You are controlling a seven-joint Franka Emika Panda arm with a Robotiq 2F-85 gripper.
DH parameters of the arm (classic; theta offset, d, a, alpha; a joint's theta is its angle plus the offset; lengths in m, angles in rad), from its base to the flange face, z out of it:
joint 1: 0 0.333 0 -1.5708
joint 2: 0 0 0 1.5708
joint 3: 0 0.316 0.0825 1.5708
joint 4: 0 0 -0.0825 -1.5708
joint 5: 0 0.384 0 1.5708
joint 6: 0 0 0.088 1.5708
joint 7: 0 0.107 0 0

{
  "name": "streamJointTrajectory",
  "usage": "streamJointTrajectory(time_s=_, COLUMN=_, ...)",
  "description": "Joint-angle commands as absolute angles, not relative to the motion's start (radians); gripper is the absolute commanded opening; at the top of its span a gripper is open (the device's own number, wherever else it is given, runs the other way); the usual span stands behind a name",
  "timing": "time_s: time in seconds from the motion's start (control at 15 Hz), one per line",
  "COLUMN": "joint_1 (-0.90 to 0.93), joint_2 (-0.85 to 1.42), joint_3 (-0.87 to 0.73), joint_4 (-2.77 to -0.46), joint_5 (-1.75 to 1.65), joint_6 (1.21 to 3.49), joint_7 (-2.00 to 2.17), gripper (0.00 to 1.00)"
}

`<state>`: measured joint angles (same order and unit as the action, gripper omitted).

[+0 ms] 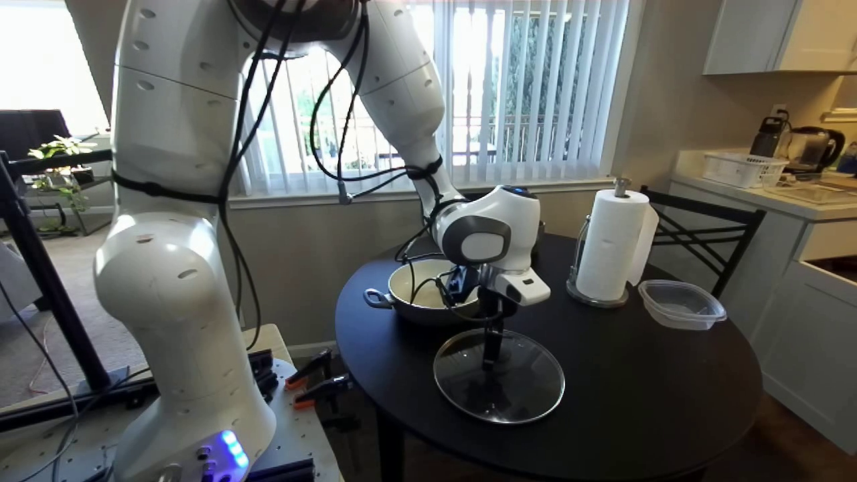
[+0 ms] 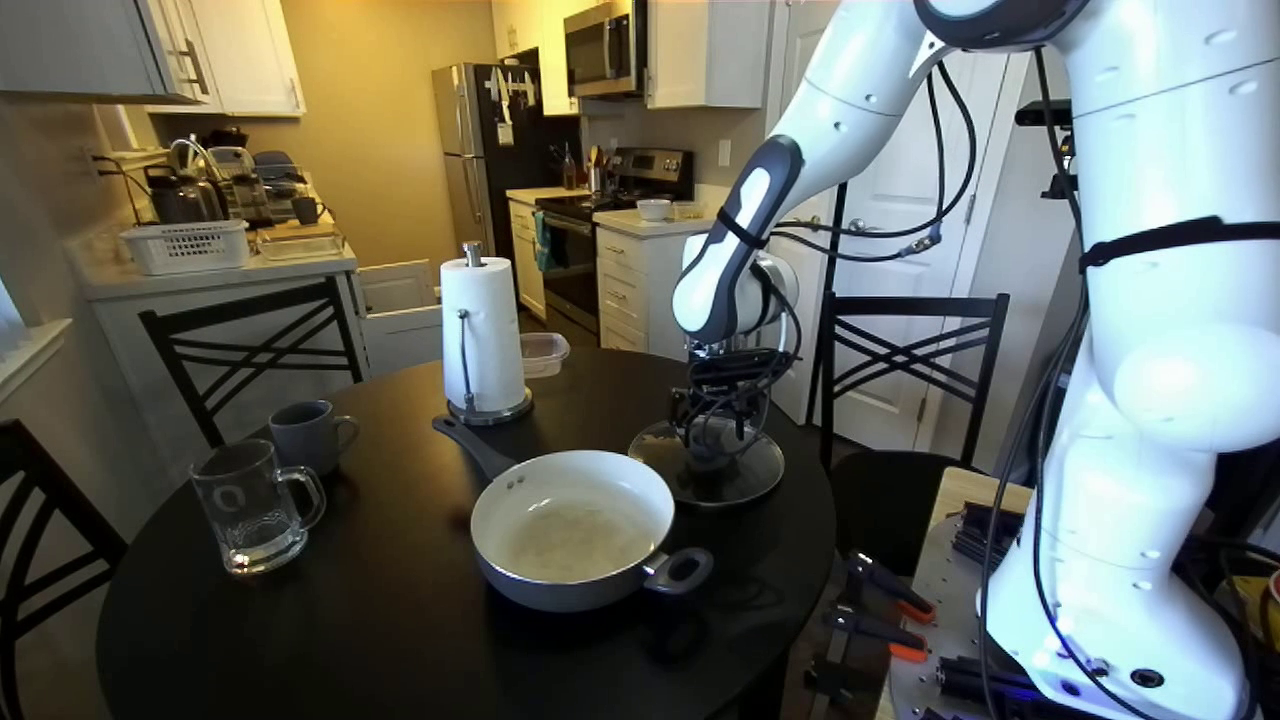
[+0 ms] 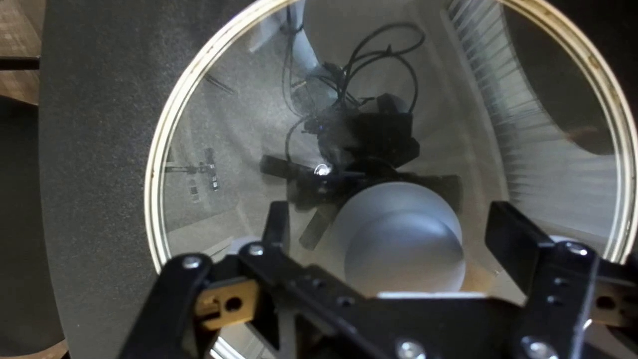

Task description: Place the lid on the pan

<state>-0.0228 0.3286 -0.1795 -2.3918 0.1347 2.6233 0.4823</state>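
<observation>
ok so the round clear glass lid with the metal rim (image 1: 529,391) was lying flat on the round black table (image 1: 643,402), just beside the shallow round pan with a cream inside and grey outside (image 2: 570,530), and not on it yet. in the wrist view the smooth grey knob (image 3: 403,244) on the lid could be seen between the jaws of the black two-fingered gripper (image 3: 389,214), with a gap on either side. jaws were spread wide and nothing was being pinched.

the step in hand was judged to be lining up for the grab, though whether the jaws were low enough for a solid bite couldn't really be told. next up, the knob would need to be clamped, the lid raised well clear of the pan's rim, carried across and set down level.

pose-wise, the white robot arm (image 1: 402,90) was arched up high and bent back down, with the gripper aimed roughly straight down over the lid in both exterior views.
</observation>
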Motion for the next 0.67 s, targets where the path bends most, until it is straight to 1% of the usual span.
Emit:
streamJointTrajectory(time_s=0.0, joint_1=-0.029, joint_2=0.345, joint_3=-0.174, joint_4=-2.375, joint_5=0.157, joint_6=2.617, joint_7=0.490, gripper=1.00)
streamJointTrajectory(time_s=0.07, joint_1=-0.029, joint_2=0.350, joint_3=-0.173, joint_4=-2.370, joint_5=0.160, joint_6=2.617, joint_7=0.489, gripper=0.97)
streamJointTrajectory(time_s=0.13, joint_1=-0.031, joint_2=0.353, joint_3=-0.171, joint_4=-2.368, joint_5=0.164, joint_6=2.615, joint_7=0.485, gripper=0.74)
streamJointTrajectory(time_s=0.27, joint_1=-0.029, joint_2=0.358, joint_3=-0.172, joint_4=-2.365, joint_5=0.164, joint_6=2.618, joint_7=0.485, gripper=0.72)
streamJointTrajectory(time_s=0.6, joint_1=-0.032, joint_2=0.365, joint_3=-0.175, joint_4=-2.350, joint_5=0.171, joint_6=2.617, joint_7=0.488, gripper=0.39)
